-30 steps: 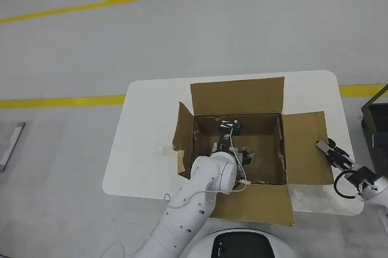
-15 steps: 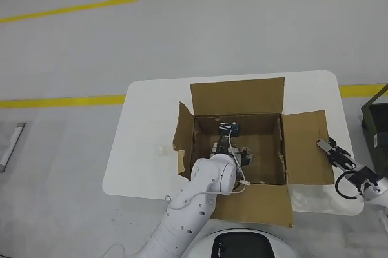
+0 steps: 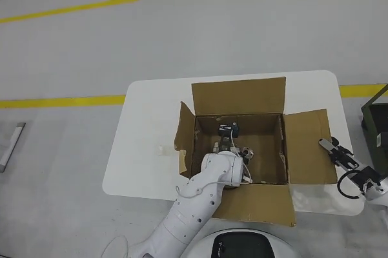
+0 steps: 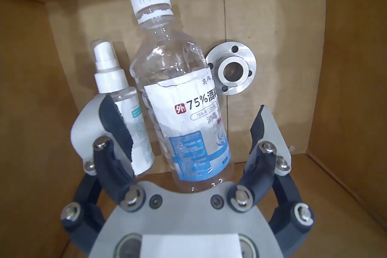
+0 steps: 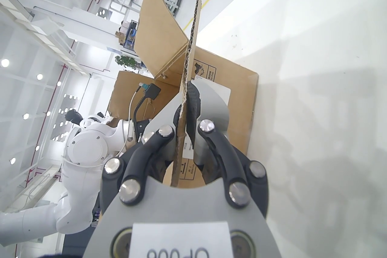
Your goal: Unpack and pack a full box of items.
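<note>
An open cardboard box (image 3: 239, 97) stands on the white table (image 3: 142, 116). My left arm (image 3: 219, 171) reaches down into it. On the box floor lie a clear bottle (image 4: 169, 65) with a white cap, a small white spray bottle (image 4: 112, 74) and a metal flange (image 4: 231, 68) (image 3: 247, 153). My left gripper (image 4: 184, 126) is open, its fingers either side of the clear bottle's lower body, with a gap on each side. My right gripper (image 5: 186, 108) (image 3: 327, 145) is shut on the outer edge of the box's right flap (image 3: 306, 145).
A small white object (image 3: 161, 149) lies on the table left of the box. A dark green bin (image 3: 382, 129) stands off the table's right end. The box's four flaps are folded outward, the near one (image 3: 258, 203) over the table's front edge.
My left arm has shifted a little deeper and rightward in the box, uncovering the flange in the top view. The right gripper has drifted slightly outward with the flap.
</note>
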You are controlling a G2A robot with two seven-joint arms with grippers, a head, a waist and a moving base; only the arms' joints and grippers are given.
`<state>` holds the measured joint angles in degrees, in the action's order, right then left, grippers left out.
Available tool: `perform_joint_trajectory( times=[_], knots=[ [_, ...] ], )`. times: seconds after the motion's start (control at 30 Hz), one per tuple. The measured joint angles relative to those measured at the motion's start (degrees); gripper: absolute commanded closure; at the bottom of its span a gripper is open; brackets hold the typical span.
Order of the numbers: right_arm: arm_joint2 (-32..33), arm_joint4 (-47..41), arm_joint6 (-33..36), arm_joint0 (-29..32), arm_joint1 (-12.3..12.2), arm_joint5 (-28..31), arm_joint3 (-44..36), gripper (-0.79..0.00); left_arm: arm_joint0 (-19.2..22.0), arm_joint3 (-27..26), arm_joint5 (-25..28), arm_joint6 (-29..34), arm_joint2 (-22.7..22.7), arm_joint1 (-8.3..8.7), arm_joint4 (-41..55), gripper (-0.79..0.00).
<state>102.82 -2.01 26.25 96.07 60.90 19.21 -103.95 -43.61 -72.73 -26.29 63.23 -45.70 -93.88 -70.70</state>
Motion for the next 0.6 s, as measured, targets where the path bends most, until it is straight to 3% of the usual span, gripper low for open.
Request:
perform_joint_trajectory(
  times=[0.2,0.3,0.5,0.57,0.6],
  knots=[
    [-0.5,0.1,0.3,-0.4,0.1,-0.3,0.0,0.000,0.7,2.3,0.4,-0.1,0.1,-0.67,-0.1,-0.785],
    [-0.7,0.3,0.3,-0.7,0.1,-0.4,-0.1,0.000,1.0,3.3,0.3,-0.2,0.1,-0.96,-0.1,-0.631],
    [-1.0,0.5,0.4,-1.1,0.2,-0.5,0.0,0.000,1.4,4.5,0.2,0.2,-0.3,-1.34,-1.1,-0.603],
    [-1.1,0.6,0.5,-1.2,0.2,-0.6,0.1,0.000,1.4,4.6,0.3,0.4,-0.5,-1.40,-1.5,-0.434],
    [-1.1,0.5,0.5,-1.3,0.2,-0.6,0.1,0.000,1.3,4.6,0.4,0.4,-0.6,-1.43,-1.7,-0.437]
  ],
)
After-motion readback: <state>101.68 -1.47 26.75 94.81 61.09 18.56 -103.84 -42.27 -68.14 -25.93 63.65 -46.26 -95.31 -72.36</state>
